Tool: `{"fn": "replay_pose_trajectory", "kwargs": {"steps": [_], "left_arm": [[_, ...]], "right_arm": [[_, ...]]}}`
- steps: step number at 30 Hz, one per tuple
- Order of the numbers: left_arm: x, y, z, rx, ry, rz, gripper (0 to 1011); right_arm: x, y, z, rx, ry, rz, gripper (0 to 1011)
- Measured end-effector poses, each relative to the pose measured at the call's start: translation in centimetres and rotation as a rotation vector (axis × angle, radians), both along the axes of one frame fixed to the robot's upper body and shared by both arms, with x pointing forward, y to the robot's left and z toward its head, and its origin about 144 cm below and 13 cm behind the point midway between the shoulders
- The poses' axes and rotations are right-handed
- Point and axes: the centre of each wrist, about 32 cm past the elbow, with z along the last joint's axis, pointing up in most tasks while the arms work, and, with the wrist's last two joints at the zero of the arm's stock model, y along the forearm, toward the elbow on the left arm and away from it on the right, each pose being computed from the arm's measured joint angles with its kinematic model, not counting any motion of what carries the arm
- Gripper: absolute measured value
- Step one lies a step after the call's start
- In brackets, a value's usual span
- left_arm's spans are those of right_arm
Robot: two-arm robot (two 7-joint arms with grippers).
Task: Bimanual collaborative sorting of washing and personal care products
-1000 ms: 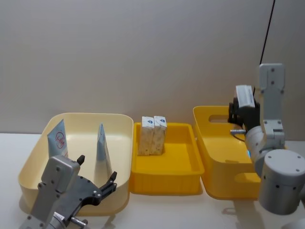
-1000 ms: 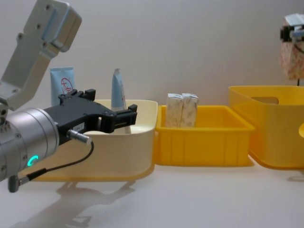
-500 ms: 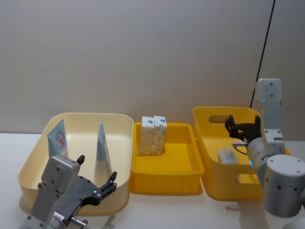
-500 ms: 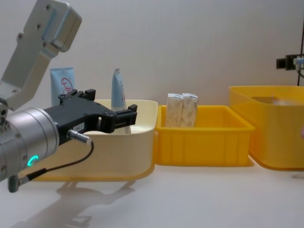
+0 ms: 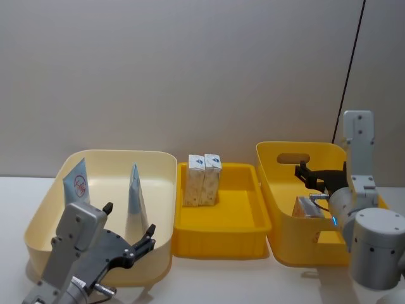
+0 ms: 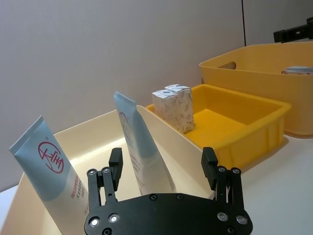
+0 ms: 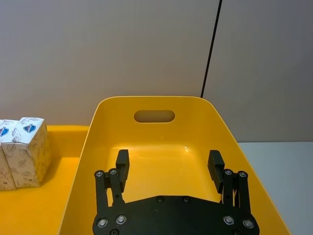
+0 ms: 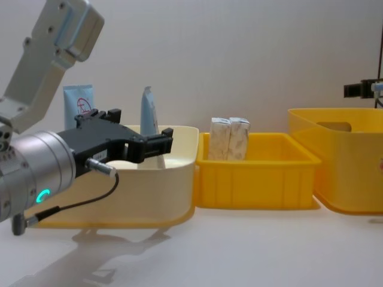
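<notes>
Right gripper (image 5: 302,175) is held empty, its fingers apart, above the deep yellow bin (image 5: 276,190). Left gripper (image 5: 130,219), likewise spread and empty, is poised at the near side of the cream bin (image 5: 120,152). Between the two bins a shallow yellow tray (image 5: 218,244) is set. Two blue-and-white tubes (image 5: 135,193) are stood upright in the cream bin, apart from each other. Two small cartons (image 5: 204,179) are stood touching at the tray's back left, and one more carton (image 5: 308,207) is seen lying inside the deep bin.

The release appears finished, so the right arm is best drawn up and back with its fingers kept wide, clear of the bin's rim. A second ago that carton was clamped high above the bin, and half a second ago it was caught falling. The left gripper has barely shifted.
</notes>
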Motion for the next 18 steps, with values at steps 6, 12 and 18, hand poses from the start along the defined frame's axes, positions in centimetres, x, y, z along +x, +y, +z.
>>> {"fn": "replay_pose_trajectory", "kwargs": {"steps": [6, 12, 18], "left_arm": [[0.9, 0.0, 0.4, 0.0, -0.003, -0.002, 1003], [2.0, 0.0, 0.5, -0.016, -0.005, -0.008, 1003], [3.1, 0.1, 0.6, -0.028, -0.002, -0.015, 1003]], "right_arm": [[0.1, -0.1, -0.1, 0.002, 0.006, 0.0, 1001], [0.1, -0.1, -0.2, 0.003, 0.009, 0.0, 1001], [0.1, -0.1, -0.2, 0.004, 0.011, 0.0, 1001]]}}
